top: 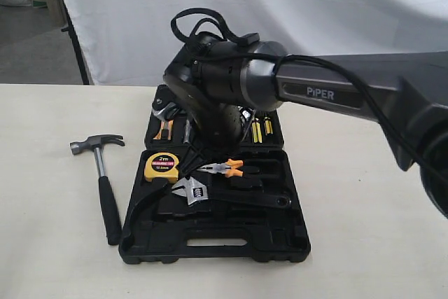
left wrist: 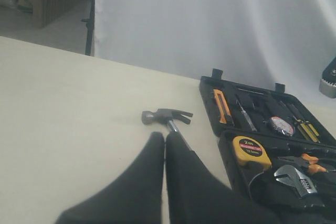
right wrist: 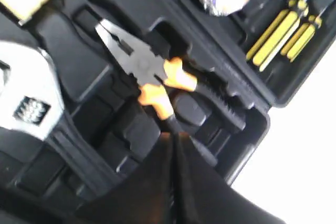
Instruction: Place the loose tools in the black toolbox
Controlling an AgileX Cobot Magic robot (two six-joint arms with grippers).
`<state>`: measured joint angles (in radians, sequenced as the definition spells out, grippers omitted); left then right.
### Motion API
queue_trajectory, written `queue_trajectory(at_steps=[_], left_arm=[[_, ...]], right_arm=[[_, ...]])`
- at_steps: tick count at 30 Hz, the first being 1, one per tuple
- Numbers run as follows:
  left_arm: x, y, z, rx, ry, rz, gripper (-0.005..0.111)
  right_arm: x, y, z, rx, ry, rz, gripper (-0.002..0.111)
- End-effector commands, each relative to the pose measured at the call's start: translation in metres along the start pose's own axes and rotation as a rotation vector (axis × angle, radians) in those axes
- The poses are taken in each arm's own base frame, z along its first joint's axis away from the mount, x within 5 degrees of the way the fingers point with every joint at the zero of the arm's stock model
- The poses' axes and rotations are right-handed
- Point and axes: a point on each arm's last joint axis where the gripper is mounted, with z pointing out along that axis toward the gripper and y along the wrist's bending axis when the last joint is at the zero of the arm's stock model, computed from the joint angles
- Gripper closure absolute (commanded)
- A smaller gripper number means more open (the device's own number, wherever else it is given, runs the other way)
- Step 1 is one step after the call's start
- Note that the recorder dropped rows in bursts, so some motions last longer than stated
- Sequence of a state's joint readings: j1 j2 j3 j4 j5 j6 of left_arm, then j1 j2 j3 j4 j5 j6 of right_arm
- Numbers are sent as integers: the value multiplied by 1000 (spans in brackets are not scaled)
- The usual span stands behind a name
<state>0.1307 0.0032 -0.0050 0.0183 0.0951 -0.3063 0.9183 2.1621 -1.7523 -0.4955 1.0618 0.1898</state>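
The claw hammer [top: 105,180] lies on the table left of the black toolbox [top: 210,239], which is open flat. The silver wrench [top: 192,190] rests across the toolbox's front half. The tape roll [left wrist: 282,125] sits in the rear half. My right arm [top: 231,82] reaches over the box. Its gripper [right wrist: 173,136] is shut, with its tips right over the end of a handle of the orange-handled pliers [right wrist: 157,82]. My left gripper [left wrist: 164,136] is shut and empty above the table, and the hammer's [left wrist: 167,115] handle runs under one finger.
A yellow tape measure [top: 161,166] sits in the front half beside the wrench. Yellow screwdrivers [top: 262,129] and an orange knife [left wrist: 222,106] are in the rear half. A black curved cable [top: 140,208] runs along my right arm. A white backdrop stands behind the table.
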Motion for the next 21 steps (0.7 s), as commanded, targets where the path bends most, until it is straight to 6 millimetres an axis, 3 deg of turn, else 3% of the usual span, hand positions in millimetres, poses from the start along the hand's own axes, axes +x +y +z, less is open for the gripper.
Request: queue_trajectory(at_steps=[1,11,21], left_arm=[[-2,1,0,-21,-20,0,106],[-2,1,0,-21,-20,0,106],[-2,1,0,-21,-20,0,106]], right_arm=[[6,3,0,-103,55,-30,108],[22,23,26,-187,40,-87,108],[14,33,40,-220,-68,-70,108]])
